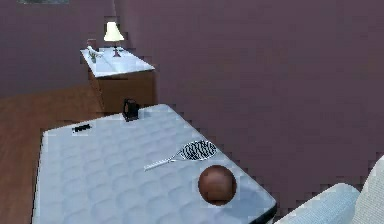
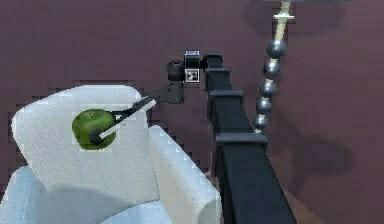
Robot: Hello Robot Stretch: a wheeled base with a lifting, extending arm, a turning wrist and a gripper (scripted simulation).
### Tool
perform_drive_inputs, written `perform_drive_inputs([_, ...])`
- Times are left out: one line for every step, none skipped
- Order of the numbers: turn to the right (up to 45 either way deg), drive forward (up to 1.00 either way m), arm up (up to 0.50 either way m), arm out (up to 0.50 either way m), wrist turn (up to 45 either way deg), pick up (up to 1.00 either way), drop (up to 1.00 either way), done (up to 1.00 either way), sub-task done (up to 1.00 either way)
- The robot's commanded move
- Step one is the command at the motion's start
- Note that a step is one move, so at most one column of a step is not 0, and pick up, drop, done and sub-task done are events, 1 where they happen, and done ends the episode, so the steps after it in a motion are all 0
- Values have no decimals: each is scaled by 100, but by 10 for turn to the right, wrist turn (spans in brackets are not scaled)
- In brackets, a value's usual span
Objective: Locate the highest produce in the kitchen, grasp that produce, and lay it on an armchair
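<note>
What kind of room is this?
Likely a bedroom: a bed, a lamp on a side table, and an armchair.

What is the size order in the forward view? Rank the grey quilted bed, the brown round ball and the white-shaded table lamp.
1. Grey quilted bed
2. Brown round ball
3. White-shaded table lamp, farther from the camera, so its real size against the ball is unsure.
</note>
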Motion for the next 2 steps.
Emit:
perform_drive_inputs([0,0,-50,0,0,0,0,0,0])
perform_drive_inputs([0,0,0,0,0,0,100,0,0])
